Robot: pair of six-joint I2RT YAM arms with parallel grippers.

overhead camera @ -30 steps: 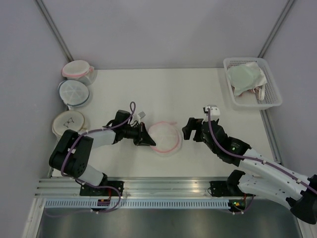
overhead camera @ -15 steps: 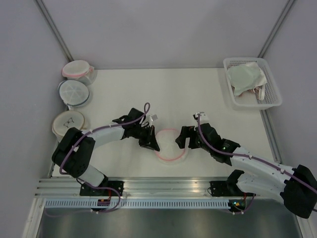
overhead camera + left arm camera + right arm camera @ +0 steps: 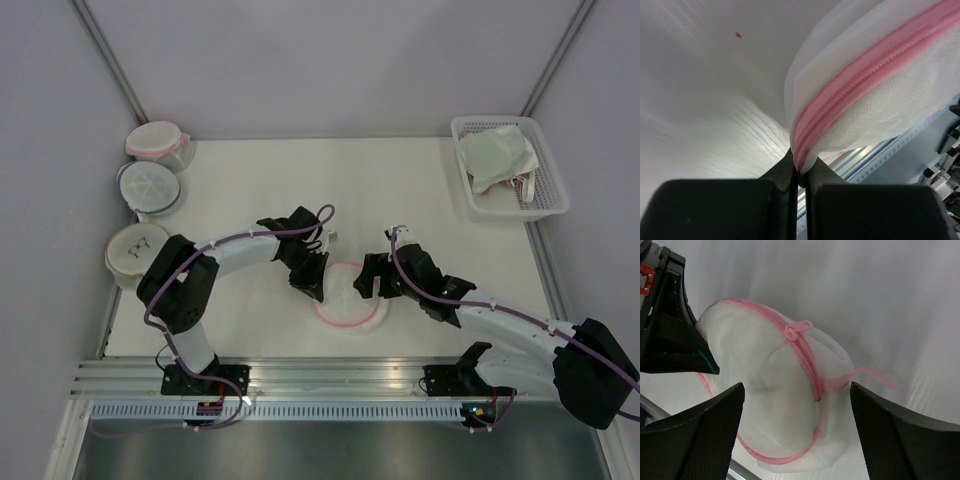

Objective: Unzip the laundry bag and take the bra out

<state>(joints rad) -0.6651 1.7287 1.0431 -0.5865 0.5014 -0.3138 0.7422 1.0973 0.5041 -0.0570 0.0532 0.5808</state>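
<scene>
The laundry bag (image 3: 352, 300), a white mesh dome with a pink zipper rim, lies on the table between both arms. My left gripper (image 3: 311, 281) is shut on the bag's left edge. In the left wrist view the black fingertips (image 3: 785, 167) pinch the pink zipper rim (image 3: 850, 85), and the gripper (image 3: 800, 172) is closed. My right gripper (image 3: 373, 284) is open at the bag's right side. In the right wrist view the gripper (image 3: 796, 390) straddles the bag (image 3: 765, 370), apart from it, with the zipper pull (image 3: 797, 329) on top. The bra is hidden.
Three round mesh pouches stand at the left edge: pink-rimmed (image 3: 155, 141), blue-rimmed (image 3: 150, 186) and tan-rimmed (image 3: 137, 249). A white basket (image 3: 545, 205) at the back right holds pale greenish-white cloth (image 3: 495, 155). A metal rail runs along the near edge.
My left gripper reached right and turned, still on the bag's rim, and the bag shifted right and nearer. My right gripper moved in to the bag's right side.
</scene>
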